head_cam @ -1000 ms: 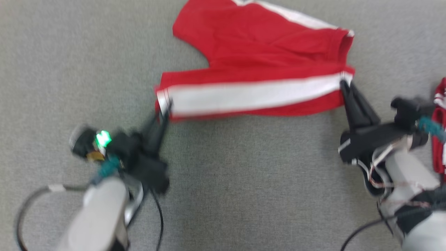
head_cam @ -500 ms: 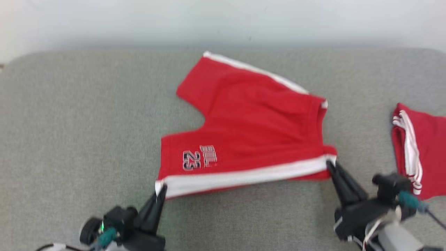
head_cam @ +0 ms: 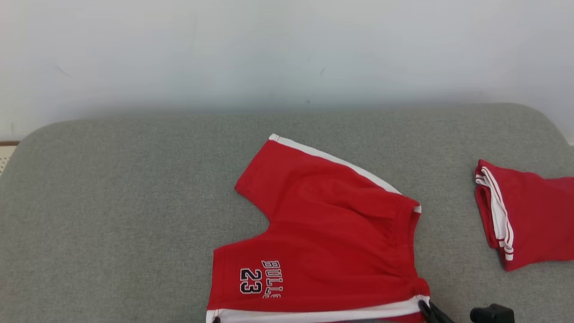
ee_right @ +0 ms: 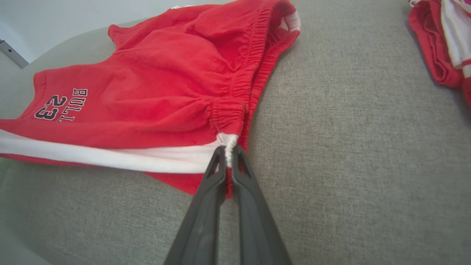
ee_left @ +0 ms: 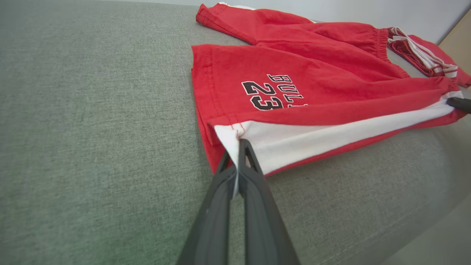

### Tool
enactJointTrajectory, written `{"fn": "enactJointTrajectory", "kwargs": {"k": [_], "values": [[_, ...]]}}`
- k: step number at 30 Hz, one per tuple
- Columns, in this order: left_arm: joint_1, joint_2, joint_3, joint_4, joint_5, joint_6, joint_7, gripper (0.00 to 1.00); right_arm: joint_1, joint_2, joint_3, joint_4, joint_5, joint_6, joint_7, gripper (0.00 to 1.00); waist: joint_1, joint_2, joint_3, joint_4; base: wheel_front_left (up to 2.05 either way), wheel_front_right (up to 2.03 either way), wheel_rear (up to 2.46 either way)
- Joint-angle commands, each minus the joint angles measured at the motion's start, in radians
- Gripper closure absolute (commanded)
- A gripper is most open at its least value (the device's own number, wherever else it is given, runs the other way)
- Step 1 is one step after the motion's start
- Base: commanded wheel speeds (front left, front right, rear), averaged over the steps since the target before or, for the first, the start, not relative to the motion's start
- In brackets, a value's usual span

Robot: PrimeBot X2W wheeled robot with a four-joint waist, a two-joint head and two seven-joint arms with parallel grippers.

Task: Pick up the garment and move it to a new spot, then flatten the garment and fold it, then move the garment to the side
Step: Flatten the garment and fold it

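Note:
The garment [head_cam: 332, 242] is a pair of red shorts with white side stripes and a "BULLS 23" print, lying spread on the grey cushion. My left gripper [ee_left: 238, 143] is shut on the near leg hem at its white stripe. My right gripper [ee_right: 229, 149] is shut on the waistband corner where the white stripe ends. In the head view the right gripper [head_cam: 426, 307] barely shows at the bottom edge, at the shorts' near right corner. The near edge of the garment [ee_left: 294, 110] is stretched between both grippers; its far leg [ee_right: 176, 44] lies loose with folds.
A second red piece with white stripes [head_cam: 524, 215] lies folded at the right of the cushion [head_cam: 112, 202], also seen as red cloth [ee_right: 441, 40] at the upper right of the right wrist view. A pale wall [head_cam: 269, 54] rises behind the cushion.
The head camera has tilted up, so the arms have slid out the bottom of the picture. Both grippers keep their hold on the shorts' near edge, and the print side now faces up.

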Motion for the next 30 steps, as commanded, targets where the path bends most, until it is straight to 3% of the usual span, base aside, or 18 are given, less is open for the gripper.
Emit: {"fn": "enactJointTrajectory", "kwargs": {"k": [1,10,15,23,30], "values": [[0.024,0.006,0.002,0.005,-0.015,0.001,-0.001,1.00,0.022,-0.007,0.002,0.007,0.008,-0.001,0.000,1.00,0.0003,0.0002,-0.019,-0.005,0.00,0.00,0.00],[0.121,0.021,-0.073,0.018,-0.025,0.001,-0.001,1.00,0.117,-0.009,0.086,0.030,-0.002,-0.001,0.000,1.00,0.0003,0.0002,-0.064,-0.001,0.00,0.00,0.00],[0.152,0.029,-0.080,0.030,-0.038,0.001,-0.001,1.00,0.138,-0.012,0.074,0.033,0.005,-0.001,0.000,1.00,0.0003,0.0002,-0.073,-0.004,0.00,0.00,0.00],[0.077,0.033,-0.017,-0.104,-0.027,0.001,-0.001,1.00,0.102,0.003,-0.049,-0.034,-0.011,-0.001,0.000,1.00,0.0003,0.0002,-0.043,0.000,0.00,0.00,0.00],[-0.103,0.063,-0.069,-0.101,-0.029,0.001,-0.001,1.00,0.048,0.006,-0.126,-0.079,-0.008,-0.001,-0.001,1.00,0.0003,0.0002,0.003,-0.011,0.00,0.00,0.00]]}}
